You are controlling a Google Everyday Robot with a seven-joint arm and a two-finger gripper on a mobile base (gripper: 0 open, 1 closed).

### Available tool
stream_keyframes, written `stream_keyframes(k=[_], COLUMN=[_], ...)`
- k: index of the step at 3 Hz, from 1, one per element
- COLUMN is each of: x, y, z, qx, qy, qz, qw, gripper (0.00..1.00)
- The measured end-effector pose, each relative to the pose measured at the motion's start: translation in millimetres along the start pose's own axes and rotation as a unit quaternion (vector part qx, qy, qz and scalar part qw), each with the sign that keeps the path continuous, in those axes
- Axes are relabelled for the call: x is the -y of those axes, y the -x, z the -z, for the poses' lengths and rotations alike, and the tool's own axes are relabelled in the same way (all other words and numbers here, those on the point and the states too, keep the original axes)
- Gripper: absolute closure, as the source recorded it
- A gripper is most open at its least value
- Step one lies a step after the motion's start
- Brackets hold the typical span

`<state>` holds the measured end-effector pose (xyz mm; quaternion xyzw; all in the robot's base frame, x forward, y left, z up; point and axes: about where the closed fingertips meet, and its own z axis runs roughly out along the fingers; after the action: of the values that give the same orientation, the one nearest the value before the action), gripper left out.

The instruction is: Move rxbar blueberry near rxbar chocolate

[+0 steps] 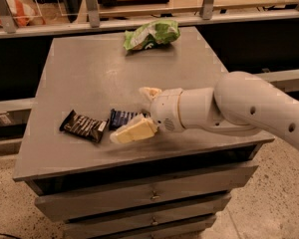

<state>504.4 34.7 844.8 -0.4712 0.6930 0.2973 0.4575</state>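
The rxbar blueberry (121, 118), a navy-blue bar with white lettering, lies flat on the grey table (89, 68) near its front edge. The rxbar chocolate (83, 126), brown-black with pale stripes, lies just to its left with a small gap between them. My gripper (128, 114) reaches in from the right and is open. One cream finger (133, 131) lies in front of the blue bar and the other (150, 92) stands behind it. The bar's right end is hidden behind the gripper.
A green and white snack bag (152, 34) lies at the table's far edge. Drawers (139, 195) run below the table front. A railing and shelf stand behind the table.
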Motion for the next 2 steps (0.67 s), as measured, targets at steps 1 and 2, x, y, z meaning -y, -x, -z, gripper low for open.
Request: stream_keyframes(k=[1,2], x=[5.4,21.5], y=[-1.4,-2.2], z=[4.3,18.8], qx=[0.013,0.046], qy=[0.003,-0.005], qz=[-0.014,-0.032], qw=[0.9998,0.9984], gripper=[0.00,0.00])
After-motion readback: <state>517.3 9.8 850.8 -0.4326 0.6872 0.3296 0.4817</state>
